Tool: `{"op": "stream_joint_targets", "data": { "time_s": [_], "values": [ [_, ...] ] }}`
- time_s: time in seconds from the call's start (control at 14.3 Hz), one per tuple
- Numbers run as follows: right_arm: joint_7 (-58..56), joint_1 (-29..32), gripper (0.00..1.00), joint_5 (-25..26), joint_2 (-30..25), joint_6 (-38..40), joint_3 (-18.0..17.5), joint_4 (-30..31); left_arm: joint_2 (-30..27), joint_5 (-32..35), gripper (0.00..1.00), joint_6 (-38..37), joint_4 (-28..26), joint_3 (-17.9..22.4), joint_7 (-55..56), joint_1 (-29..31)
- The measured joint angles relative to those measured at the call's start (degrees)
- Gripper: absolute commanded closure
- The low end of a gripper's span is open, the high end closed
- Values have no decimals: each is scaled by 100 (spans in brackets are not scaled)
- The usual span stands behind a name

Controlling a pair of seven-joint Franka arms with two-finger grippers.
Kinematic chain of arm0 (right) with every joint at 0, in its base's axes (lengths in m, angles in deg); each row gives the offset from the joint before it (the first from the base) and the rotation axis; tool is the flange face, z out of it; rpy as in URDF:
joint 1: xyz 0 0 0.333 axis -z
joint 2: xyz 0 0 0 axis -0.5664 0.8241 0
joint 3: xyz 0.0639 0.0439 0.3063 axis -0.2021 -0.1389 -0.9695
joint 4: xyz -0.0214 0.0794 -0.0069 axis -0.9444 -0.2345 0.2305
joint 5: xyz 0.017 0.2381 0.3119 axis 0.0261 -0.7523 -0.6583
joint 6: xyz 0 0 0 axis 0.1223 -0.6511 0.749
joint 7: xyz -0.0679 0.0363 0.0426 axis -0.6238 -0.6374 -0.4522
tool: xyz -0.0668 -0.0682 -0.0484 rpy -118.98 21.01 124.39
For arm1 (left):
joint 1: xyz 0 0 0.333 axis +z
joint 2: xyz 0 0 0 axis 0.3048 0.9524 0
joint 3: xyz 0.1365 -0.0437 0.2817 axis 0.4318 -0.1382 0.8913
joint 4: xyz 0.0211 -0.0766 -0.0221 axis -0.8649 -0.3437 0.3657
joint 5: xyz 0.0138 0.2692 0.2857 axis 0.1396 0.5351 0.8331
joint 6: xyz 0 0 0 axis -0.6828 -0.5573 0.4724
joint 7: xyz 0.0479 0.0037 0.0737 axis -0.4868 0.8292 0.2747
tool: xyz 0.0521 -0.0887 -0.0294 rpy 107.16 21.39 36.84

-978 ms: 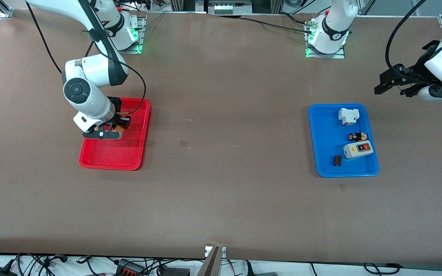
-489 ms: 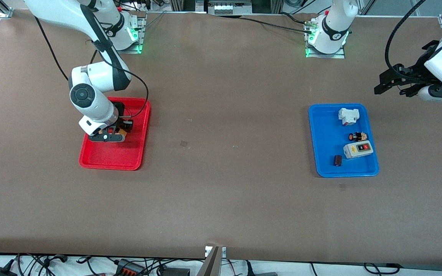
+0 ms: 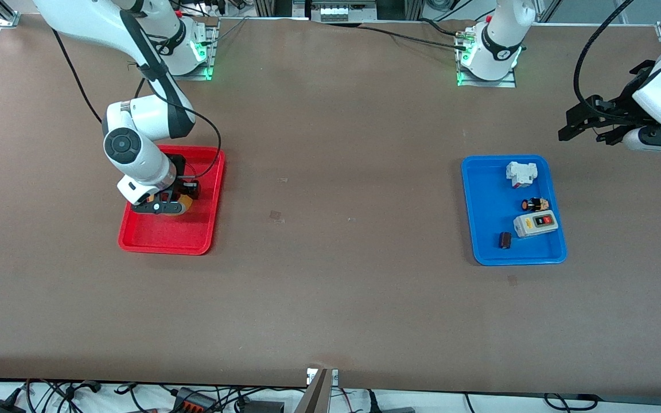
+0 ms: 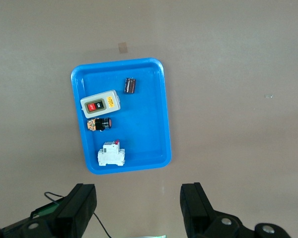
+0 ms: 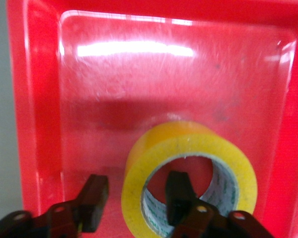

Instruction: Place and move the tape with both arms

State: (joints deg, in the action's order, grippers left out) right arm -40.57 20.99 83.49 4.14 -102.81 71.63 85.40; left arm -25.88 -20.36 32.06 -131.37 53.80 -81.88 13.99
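Brown table point(image 3: 330, 275) under red tray point(image 3: 152, 244), blue tray point(image 3: 479, 229), tape point(image 5: 188, 148).

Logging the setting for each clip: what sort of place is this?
Most likely a robotics lab bench: two Franka arms bolted along a brown table, cables trailing off its edges, and sorting trays, a red tray holding the tape and a blue tray of electrical parts.

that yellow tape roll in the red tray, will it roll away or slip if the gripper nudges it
Probably not roll: the tape roll appears to lie flat in the red tray, hole up. It may slide, since the tray floor looks glossy. The right gripper straddles its wall with open fingers, so withdrawing could drag it.
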Motion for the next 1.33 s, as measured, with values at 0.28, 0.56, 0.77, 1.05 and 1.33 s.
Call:
{"op": "stream_joint_targets", "data": {
  "time_s": [0.28, 0.56, 0.77, 1.05, 1.33],
  "values": [
    [-4, 82, 4, 0, -330, 821, 2, -617, 0, 0, 0, -39, -10, -51, -11, -11],
    [-45, 279, 2, 0, -693, 2547, 5, -1921, 0, 1, 0, -39, -20, -83, -11, -14],
    [-76, 488, 2, -1, -873, 3730, 10, -2886, 0, 1, 0, -39, -24, -84, -11, -14],
    [-179, 802, 2, -4, -1203, 4678, 16, -3541, 0, 1, 0, -39, -27, -84, -11, -14],
    [-381, 970, 2, -26, -1781, 5073, 25, -3512, 0, 1, 0, -39, -30, -84, -11, -14]
  ]
}}
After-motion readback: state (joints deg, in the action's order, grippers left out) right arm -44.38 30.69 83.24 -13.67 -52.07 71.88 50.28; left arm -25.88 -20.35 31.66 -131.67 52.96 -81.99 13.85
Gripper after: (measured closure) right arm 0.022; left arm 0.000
